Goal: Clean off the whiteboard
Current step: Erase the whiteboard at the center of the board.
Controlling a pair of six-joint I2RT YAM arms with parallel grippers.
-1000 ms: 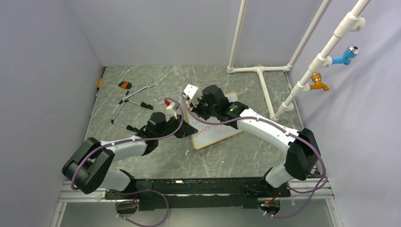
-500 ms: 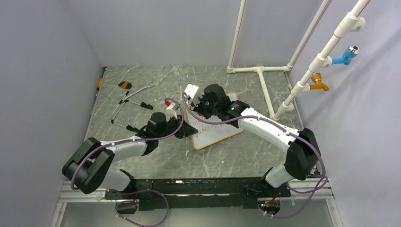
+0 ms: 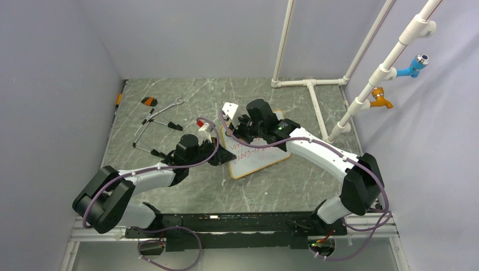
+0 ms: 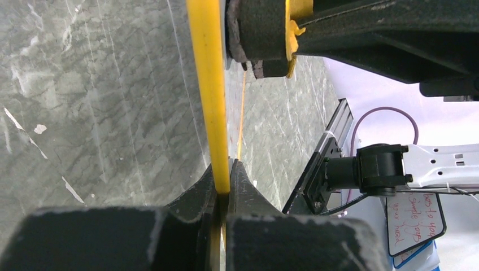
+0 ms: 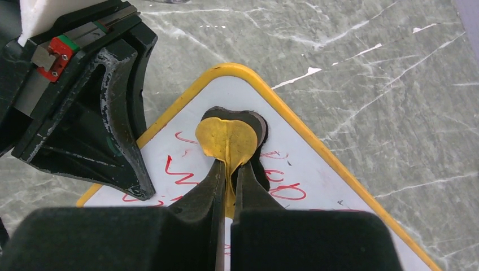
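**Operator:** What does the overhead view give me?

**Spotter:** The whiteboard [image 3: 261,160] is held up and tilted over the counter [image 3: 186,192]. Your left claw [image 3: 226,157] is at its left edge, and your right claw [image 3: 239,125] is over its far corner.

**Operator:** And the left wrist?

**Spotter:** Your left claw [image 4: 223,172] is pinched tight on the whiteboard [image 4: 207,84], whose yellow frame shows edge-on.

**Operator:** Right wrist?

**Spotter:** Your right claw [image 5: 227,169] is squeezed narrow on the yellow tab of a small eraser [image 5: 229,138]. The eraser's dark pad sits on the whiteboard [image 5: 322,186] just inside a rounded corner, beside the red writing [image 5: 183,175]. Your left claw [image 5: 130,175] grips the board's edge close by.
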